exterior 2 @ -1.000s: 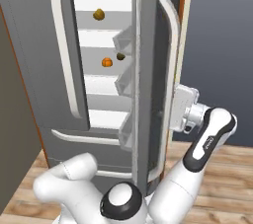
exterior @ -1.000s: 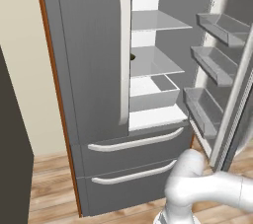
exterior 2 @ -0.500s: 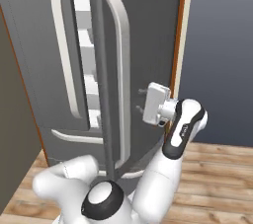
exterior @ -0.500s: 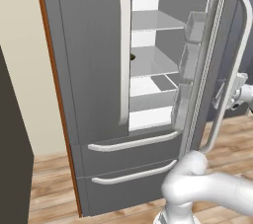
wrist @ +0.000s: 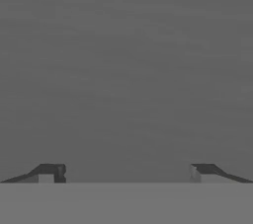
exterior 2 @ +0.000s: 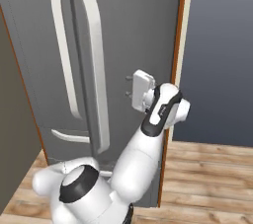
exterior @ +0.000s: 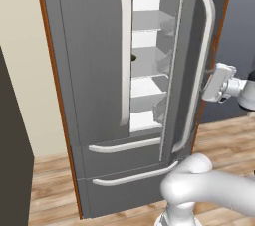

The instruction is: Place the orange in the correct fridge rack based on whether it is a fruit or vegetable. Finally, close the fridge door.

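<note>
Against the outer face of the right fridge door (exterior: 191, 65) sits the gripper (exterior 2: 129, 85), its flat end turned square to the panel, a placing that suits pushing rather than grasping; the hand view bears this out, with the two fingertips (wrist: 49, 172) spread wide apart, nothing between them, and plain grey door surface close ahead; whether they actually touch the panel I cannot tell; the door itself stands nearly shut, leaving only a narrow gap beside the left door (exterior: 92, 56), and through that gap the left base view shows pale shelves stacked inside, the fridge rack (exterior: 144, 53) among them; the orange is hidden from these angles, so its place on the shelves cannot be confirmed, though a door being pressed home suggests the sorting step is judged done; the long handle (exterior: 199, 65) lies just left of the gripper, unused, since a push on the flat panel on the hinge side of the handle still moves the door; what remains, by my reading, is the last bit of swing to seat the door
</note>
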{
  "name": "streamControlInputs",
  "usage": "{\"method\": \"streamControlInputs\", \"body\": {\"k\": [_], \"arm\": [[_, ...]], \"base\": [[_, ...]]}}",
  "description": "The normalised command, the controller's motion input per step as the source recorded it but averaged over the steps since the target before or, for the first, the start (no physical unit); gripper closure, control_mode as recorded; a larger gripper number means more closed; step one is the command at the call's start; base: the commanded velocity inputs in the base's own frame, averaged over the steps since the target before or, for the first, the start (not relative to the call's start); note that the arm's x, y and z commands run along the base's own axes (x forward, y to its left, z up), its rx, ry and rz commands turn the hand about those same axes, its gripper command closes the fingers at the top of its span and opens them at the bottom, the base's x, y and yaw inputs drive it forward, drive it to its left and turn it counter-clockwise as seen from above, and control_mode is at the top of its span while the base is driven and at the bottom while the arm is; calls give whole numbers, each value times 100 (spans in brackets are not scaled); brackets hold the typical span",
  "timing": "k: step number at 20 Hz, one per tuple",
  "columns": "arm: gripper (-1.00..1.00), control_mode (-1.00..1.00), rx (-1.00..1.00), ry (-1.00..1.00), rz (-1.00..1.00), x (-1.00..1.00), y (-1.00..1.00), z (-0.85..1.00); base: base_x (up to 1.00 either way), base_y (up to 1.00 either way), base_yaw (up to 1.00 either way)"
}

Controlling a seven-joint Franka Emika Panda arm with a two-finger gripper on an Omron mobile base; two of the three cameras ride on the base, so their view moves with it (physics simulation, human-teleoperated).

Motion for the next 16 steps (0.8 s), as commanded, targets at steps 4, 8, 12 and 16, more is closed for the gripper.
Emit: {"method": "streamControlInputs", "body": {"k": [4, 8, 12, 16], "arm": [[-100, -100, 0, 1, -27, 24, 3, 27], [-100, -100, -2, 3, -32, 29, 22, 8], [-100, -100, -3, 6, -33, 29, 34, 1], [-100, -100, -1, 8, -30, 26, 24, 8]], "base": [[0, 0, 0], [0, 0, 0], [0, 0, 0], [0, 0, 0]]}}
